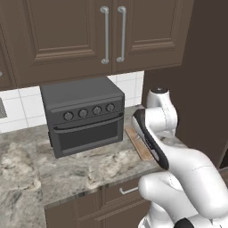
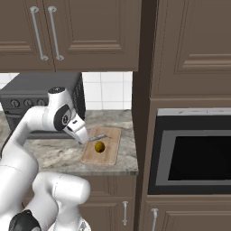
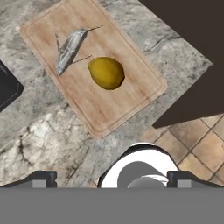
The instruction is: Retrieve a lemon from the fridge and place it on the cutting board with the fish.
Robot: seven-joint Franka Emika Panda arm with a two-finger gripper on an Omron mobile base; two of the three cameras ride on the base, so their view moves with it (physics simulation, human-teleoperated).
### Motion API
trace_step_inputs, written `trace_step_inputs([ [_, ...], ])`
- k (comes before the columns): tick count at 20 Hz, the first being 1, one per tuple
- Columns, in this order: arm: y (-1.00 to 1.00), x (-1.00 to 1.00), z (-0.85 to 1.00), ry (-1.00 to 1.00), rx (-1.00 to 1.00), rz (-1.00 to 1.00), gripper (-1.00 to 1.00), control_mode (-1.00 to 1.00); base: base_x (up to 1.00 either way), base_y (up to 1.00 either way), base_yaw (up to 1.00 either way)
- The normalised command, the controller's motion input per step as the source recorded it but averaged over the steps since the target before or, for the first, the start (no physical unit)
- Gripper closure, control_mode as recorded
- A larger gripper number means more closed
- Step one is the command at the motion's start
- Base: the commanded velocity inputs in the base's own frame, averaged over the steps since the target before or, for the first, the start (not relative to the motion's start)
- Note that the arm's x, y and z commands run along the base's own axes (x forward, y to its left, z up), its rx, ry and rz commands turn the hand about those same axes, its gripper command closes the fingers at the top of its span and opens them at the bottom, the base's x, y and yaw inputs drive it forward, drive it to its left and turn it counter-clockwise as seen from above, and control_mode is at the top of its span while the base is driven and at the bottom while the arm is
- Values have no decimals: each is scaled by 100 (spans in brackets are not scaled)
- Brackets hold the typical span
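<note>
The lemon lies on the wooden cutting board, just beside the small grey fish. In the right base view the lemon sits mid-board with the fish behind it on the cutting board. My gripper is open and holds nothing; its fingertips stand wide apart, above and clear of the board. From the right base view, the gripper hangs over the board's left edge. The arm hides most of the cutting board in the left base view. The fridge is out of view.
A dark grey toaster oven stands on the marble counter left of the board. A tall brown cabinet panel rises right of the board, with a black built-in oven beyond. Upper cabinets hang overhead.
</note>
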Motion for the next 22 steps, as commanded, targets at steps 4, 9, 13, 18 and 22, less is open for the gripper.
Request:
trace_step_inputs([
  [4,-3,-14,20,0,0,-1,-100,-100,0,0,0],
  [9,0,-3,28,1,-1,11,-100,-100,0,0,0],
  [13,0,-16,15,2,-2,32,-100,-100,0,0,0],
  [18,2,-33,0,2,-4,39,-100,-100,0,0,0],
  [22,5,-93,5,0,-3,21,-100,-100,0,0,0],
])
